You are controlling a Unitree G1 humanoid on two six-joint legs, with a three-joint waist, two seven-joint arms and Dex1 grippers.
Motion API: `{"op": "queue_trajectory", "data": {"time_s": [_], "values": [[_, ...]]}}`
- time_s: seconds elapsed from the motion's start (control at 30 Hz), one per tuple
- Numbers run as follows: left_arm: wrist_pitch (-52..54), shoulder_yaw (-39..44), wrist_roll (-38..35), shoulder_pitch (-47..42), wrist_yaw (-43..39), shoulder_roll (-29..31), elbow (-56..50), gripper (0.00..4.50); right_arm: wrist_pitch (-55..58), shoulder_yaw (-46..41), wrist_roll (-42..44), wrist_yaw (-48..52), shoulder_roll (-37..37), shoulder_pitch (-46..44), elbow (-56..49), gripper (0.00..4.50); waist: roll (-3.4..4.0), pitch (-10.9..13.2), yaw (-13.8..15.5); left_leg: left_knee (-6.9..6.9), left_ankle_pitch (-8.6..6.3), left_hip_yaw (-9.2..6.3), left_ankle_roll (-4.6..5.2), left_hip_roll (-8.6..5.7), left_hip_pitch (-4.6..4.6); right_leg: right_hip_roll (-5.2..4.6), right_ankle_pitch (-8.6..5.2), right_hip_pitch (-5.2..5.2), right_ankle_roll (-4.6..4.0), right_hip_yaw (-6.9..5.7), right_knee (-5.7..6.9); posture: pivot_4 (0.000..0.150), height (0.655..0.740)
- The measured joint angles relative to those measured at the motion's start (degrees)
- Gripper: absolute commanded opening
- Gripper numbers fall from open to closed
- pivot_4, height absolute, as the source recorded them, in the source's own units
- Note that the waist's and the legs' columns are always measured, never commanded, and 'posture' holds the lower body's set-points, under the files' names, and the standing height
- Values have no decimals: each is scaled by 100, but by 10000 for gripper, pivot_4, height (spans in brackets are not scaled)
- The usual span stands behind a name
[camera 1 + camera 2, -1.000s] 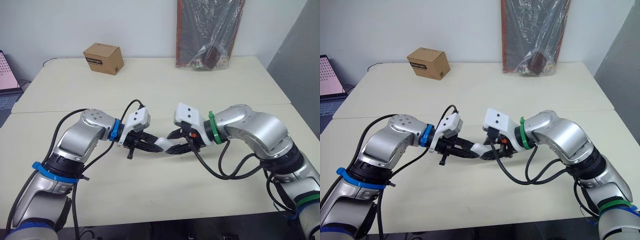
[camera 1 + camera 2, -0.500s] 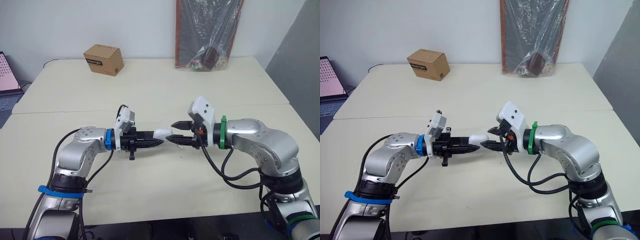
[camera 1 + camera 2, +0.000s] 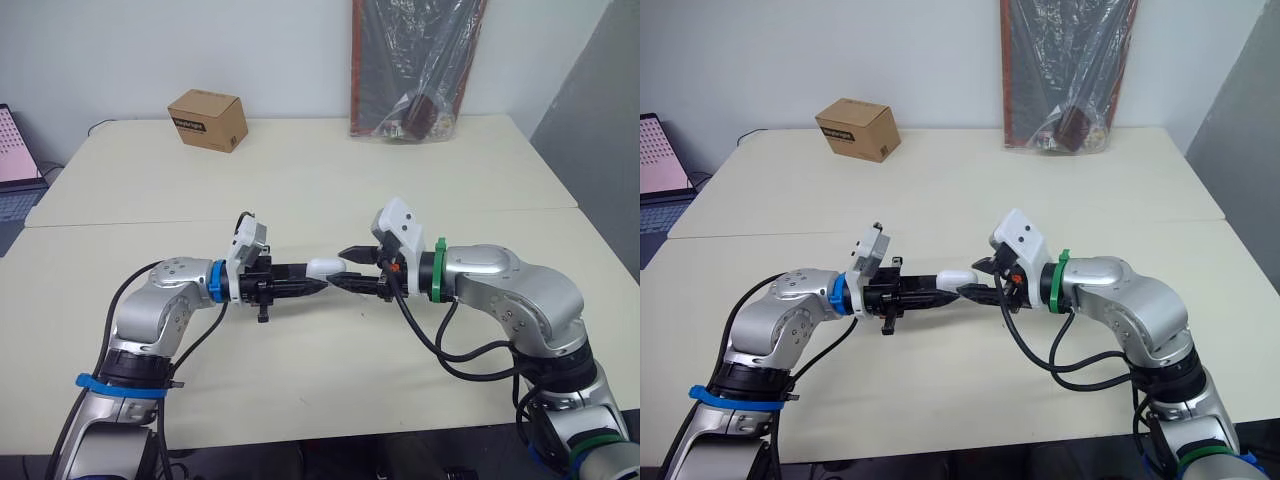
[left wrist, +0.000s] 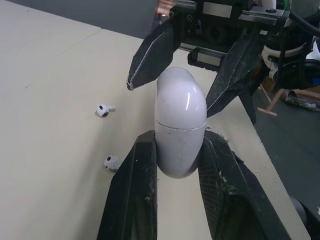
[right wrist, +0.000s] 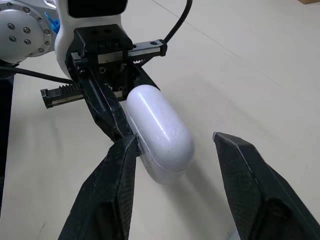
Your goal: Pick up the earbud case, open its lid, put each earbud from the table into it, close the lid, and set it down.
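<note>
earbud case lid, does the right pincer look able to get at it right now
Probably yes. The left pincer grips the glossy white plastic earbud case below its seam, leaving the lid end bare, and the open right pincer sits either side of it.

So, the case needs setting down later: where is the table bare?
Bare: the cream tabletop between the brown cardboard box and the black plastic-wrapped bundle, and the near edge. Crowded: around the white earbud case, with two white earbuds nearby.

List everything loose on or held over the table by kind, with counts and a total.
earbud case: 1
earbuds: 2
cardboard box: 1
plastic-wrapped bundle: 1
Total: 5
</note>
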Motion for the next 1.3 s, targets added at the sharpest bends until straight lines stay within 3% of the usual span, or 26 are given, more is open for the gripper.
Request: {"op": "queue_trajectory", "data": {"time_s": [0.4, 0.83, 1.07, 1.3], "values": [[-163, 6, -15, 232, -75, -35, -114, 7484, -171, -96, 3, -9, 43, -258, 304, 24601, 0, 0, 2, -1, 0, 0, 0, 0, -1, -1, 0, 0, 0, 0, -3, 1500, 7400], [-892, 466, 63, 288, 388, -177, 249, 7484, 376, -436, 2, -406, -495, -138, 463, 24601, 0, 0, 8, -3, 0, 0, 0, 0, -2, -1, 0, 0, 0, 0, -7, 1500, 7400], [-1011, 570, 121, 233, 536, -165, 252, 7484, 302, 163, -433, -637, -577, 260, 518, 24601, 0, 0, 7, -5, 0, 3, 0, 0, -2, -1, 0, -1, 0, 3, -9, 1500, 7400], [-987, 609, 29, 216, 624, -269, 250, 7484, 42, 696, -906, -962, -30, 510, 916, 24601, 0, 0, 2, -4, 0, 3, 0, 0, -4, 0, 0, -1, 0, 3, -11, 1500, 7400]]}}
